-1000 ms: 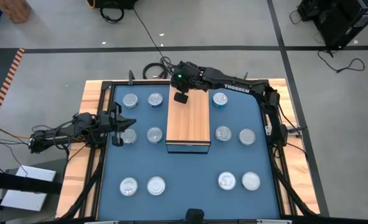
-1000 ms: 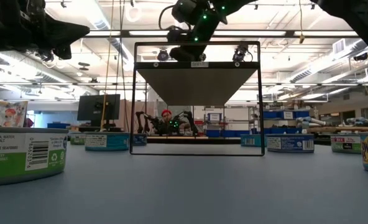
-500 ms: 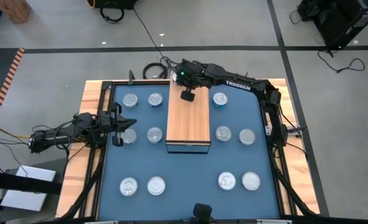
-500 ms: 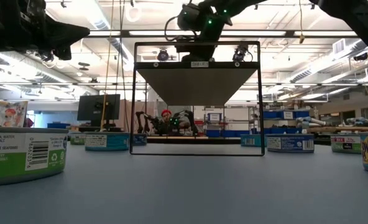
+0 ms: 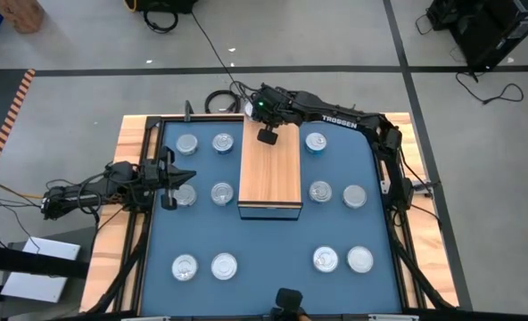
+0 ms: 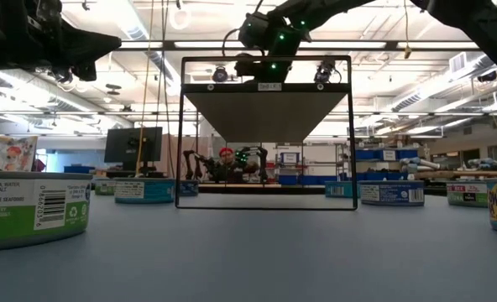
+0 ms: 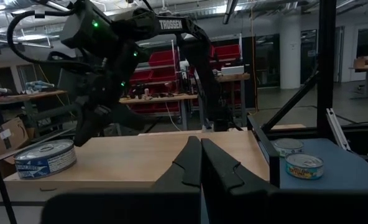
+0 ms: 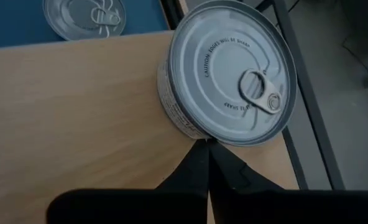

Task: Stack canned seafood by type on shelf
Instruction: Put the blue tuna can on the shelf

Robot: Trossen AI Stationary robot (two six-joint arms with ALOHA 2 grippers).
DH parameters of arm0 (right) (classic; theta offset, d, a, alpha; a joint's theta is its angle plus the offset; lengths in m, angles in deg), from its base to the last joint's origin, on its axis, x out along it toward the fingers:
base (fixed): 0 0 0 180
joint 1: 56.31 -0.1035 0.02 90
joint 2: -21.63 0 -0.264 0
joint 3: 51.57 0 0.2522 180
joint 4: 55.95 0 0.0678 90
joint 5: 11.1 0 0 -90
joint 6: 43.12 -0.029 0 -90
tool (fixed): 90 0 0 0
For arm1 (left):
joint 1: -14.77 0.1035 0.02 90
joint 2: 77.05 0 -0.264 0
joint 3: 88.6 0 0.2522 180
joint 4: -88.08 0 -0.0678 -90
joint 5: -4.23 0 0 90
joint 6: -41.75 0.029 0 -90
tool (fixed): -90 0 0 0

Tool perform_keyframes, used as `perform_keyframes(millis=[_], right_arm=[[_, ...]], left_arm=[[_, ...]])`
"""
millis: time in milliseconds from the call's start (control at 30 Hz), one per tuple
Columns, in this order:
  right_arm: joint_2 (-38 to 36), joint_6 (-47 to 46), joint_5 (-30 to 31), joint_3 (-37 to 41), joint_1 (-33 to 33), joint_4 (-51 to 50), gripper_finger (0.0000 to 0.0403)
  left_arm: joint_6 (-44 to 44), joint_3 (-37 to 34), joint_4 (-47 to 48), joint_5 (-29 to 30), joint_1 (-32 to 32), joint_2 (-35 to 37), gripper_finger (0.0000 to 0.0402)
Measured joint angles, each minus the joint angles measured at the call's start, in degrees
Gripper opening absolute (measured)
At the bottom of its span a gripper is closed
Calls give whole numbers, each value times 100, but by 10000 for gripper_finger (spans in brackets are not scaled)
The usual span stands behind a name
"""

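The wood-topped shelf (image 5: 270,174) stands mid-table on the blue mat. One tin (image 8: 230,68) rests flat on the shelf's far left corner, and shows in the left wrist view as a teal-labelled tin (image 7: 44,158). My right arm hides it from above. My right gripper (image 5: 267,136) hovers over the shelf's far end, shut, with its fingertips (image 8: 206,152) just beside that tin and apart from it. My left gripper (image 5: 169,183) waits shut at the table's left edge, close to a tin (image 5: 184,194). Several other tins lie on the mat on both sides of the shelf.
Tins stand on the mat in pairs: left of the shelf (image 5: 223,142), (image 5: 222,193), right of it (image 5: 315,142), (image 5: 320,191), (image 5: 354,195), and near the front (image 5: 185,267), (image 5: 325,259). Most of the shelf's top is bare. A dark object (image 5: 287,301) shows at the near edge.
My right gripper has moved a little toward the table's right and slightly down, away from the shelf's far left corner where the tin stands. The tin has stayed put.
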Motion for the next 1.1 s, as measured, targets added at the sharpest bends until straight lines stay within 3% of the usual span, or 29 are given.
perform_keyframes(millis=[333,467,567,1100], right_arm=[[-20,2,61,-312,-142,-188,18],[-20,2,5,-315,-124,201,13],[-24,-11,-143,-253,-34,560,6],[-8,-358,-1110,-94,429,551,6]], left_arm=[[0,0,4,1,0,0,2],[0,0,3,1,0,0,2],[0,0,2,-1,0,0,2],[0,0,-9,1,0,0,2]])
